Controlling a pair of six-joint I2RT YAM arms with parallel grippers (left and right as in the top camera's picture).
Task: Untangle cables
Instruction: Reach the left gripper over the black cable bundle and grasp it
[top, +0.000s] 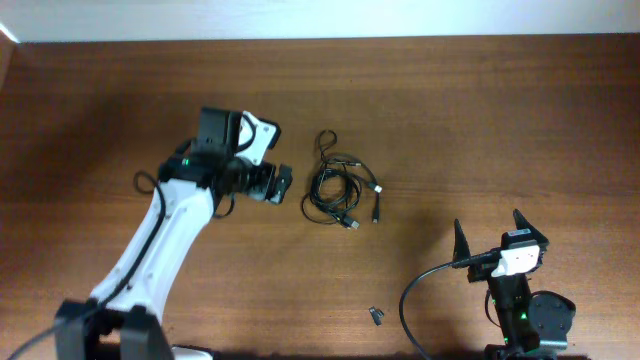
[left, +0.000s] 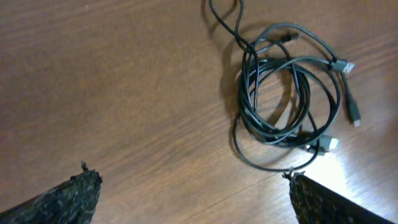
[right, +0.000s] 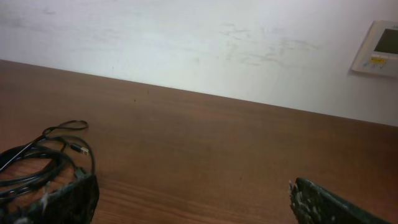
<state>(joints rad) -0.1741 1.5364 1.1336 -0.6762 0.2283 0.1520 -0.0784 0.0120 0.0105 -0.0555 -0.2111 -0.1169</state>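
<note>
Jaws on both arms stand released, gripping nothing. Left jaws: the fingertips (left: 73, 194) are spread wide in the left wrist view, with bare wood between them. In the overhead view the left jaws sit just beside the cables (top: 340, 190), on their left side. Right jaws: the fingertips (right: 68, 199) are likewise spread wide. They are held near the front right of the surface (top: 500, 120), well apart from the cables.

The cables lie near the middle of the surface as one loose, overlapping coil of thin black cord, with a narrow loop trailing off at the far end. Left wrist view, cables (left: 280, 106): two silvery plugs (left: 342, 65) and two dark plugs (left: 354, 115) show along the coil's edge. The coil's nearest loop runs right up to one fingertip; whether they touch cannot be told. Right wrist view, cables (right: 43, 155): only part of the coil shows, at the lower left.

Other items: a small dark loose piece (top: 376, 316) lies near the front edge, and a thick black cord (top: 410, 300) curves off the right arm (top: 520, 300).
</note>
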